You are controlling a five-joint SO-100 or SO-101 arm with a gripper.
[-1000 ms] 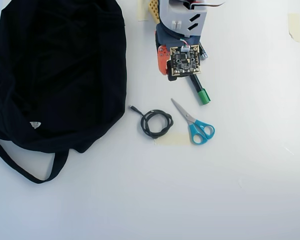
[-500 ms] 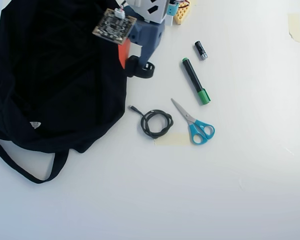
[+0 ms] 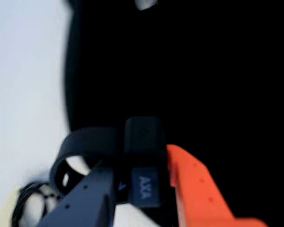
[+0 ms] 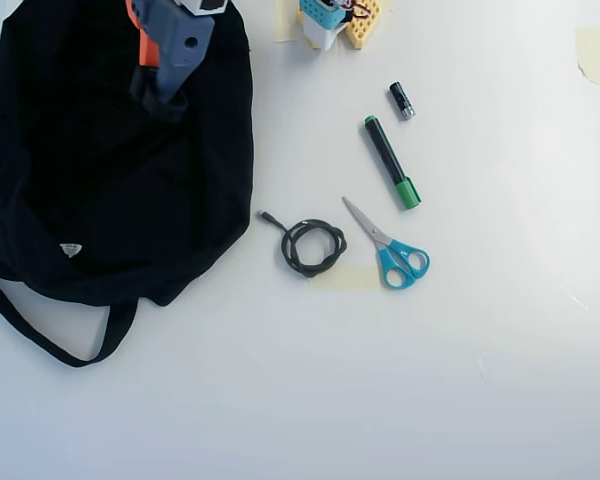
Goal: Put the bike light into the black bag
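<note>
Wrist view: the gripper (image 3: 142,189), one finger grey and one orange, is clamped on the bike light (image 3: 143,161), whose strap loop juts to its left. Beyond it lies the black bag (image 3: 189,71); contents indiscernible. Overhead: gripper (image 4: 155,92) over bag (image 4: 100,190).

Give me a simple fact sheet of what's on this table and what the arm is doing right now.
Surface: white table
Biggest item: black bag, lying at the left of the overhead view
Tool: tool, orange and dark fingers shut on the bike light
Light's strap: loop sticks out to the left in the wrist view
Tool position: over the bag, in the overhead view
Light in bag yet: no, held in the tool
Other items: coiled cable, scissors, green-capped marker, battery
</note>
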